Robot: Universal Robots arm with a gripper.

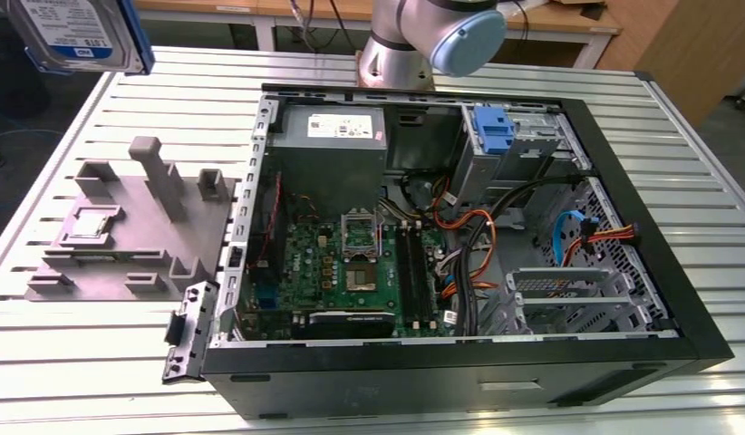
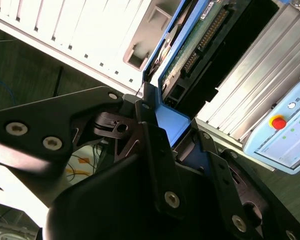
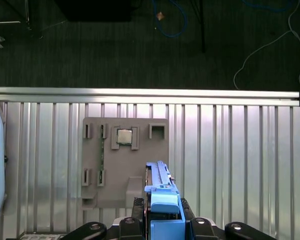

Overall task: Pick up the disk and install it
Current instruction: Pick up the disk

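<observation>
Disk (image 3: 160,192), a flat slab in a blue plastic frame, sits edge-on, pinched between the black end effector's (image 3: 162,225) fingers. In the exterior view it hangs at ten o'clock from the open computer case (image 1: 445,362), label outward, long axis upright, its upper part cut off, above the ribbed metal counter (image 1: 107,362).

I'm watching the exterior view looking down at a slant across the surface (image 1: 82,362), taking in the whole open computer case (image 1: 469,367) from a moderate distance. The first wrist view is looking straight down from high up, past the hand (image 3: 164,222), onto the grey fixture (image 3: 124,165). That fixture is also lying at the exterior view's left. The second wrist view is sitting close against the hand, peering along it at the disk (image 2: 200,45).
</observation>
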